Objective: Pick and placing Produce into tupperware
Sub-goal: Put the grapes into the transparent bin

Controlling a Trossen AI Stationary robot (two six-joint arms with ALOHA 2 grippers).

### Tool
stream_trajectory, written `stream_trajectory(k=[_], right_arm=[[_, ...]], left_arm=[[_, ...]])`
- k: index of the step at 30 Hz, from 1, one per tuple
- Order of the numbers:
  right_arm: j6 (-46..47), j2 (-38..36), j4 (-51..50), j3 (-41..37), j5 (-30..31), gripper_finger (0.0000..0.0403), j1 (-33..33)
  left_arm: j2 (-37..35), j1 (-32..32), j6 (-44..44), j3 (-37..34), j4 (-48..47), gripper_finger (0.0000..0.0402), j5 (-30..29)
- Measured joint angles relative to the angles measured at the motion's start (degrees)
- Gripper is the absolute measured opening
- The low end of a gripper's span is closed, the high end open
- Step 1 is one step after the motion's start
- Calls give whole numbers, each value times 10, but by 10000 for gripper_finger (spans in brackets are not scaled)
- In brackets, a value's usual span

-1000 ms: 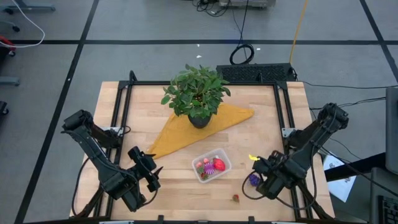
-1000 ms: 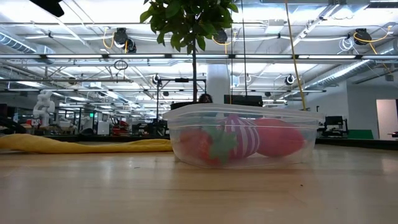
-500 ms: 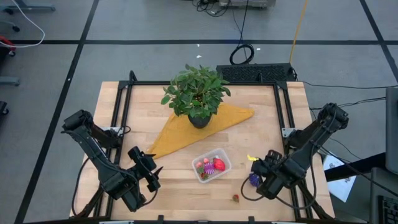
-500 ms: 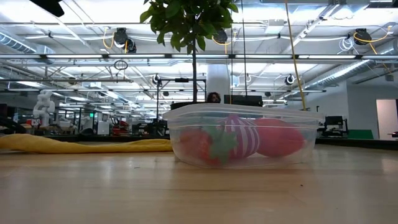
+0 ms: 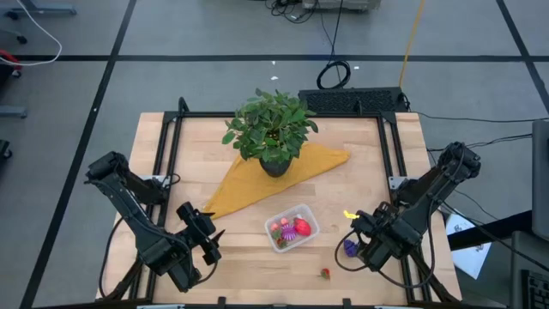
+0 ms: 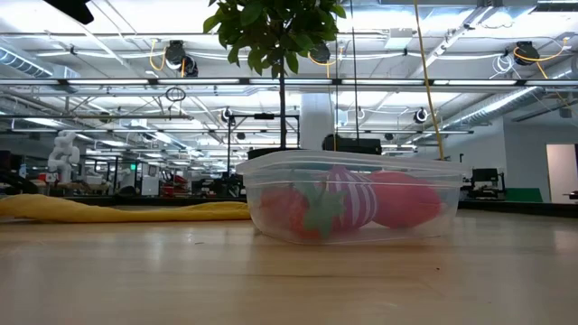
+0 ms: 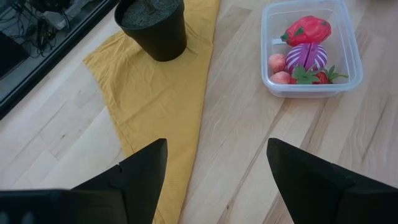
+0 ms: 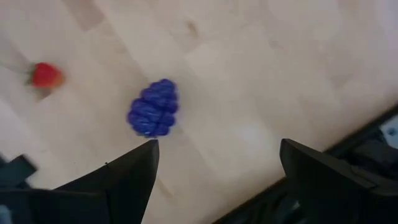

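purple knobbly piece (image 5: 349,247) half hidden under right gripper (image 5: 358,251), fingers spread

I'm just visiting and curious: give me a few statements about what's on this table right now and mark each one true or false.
1. The clear tupperware already holds several toy fruits. True.
2. The purple knobbly fruit lies inside the tupperware. False: it lies on the bare wood, by the right gripper.
3. The right gripper is open and holds nothing. True.
4. The potted plant stands on bare wood. False: it stands on the yellow cloth.
5. A small red fruit lies outside the tupperware. True.
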Motion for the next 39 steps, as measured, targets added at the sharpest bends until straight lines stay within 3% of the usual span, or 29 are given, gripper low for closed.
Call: stream_trajectory(k=[27,30,39], right_arm=[[12,1,59,-1,1,325,0],[14,2,82,-26,-5,324,0],[15,3,214,-160,-109,324,-17]], left_arm=[[0,0,0,0,0,278,-3],[0,0,0,0,0,278,-3],[0,0,0,0,0,278,-2]])
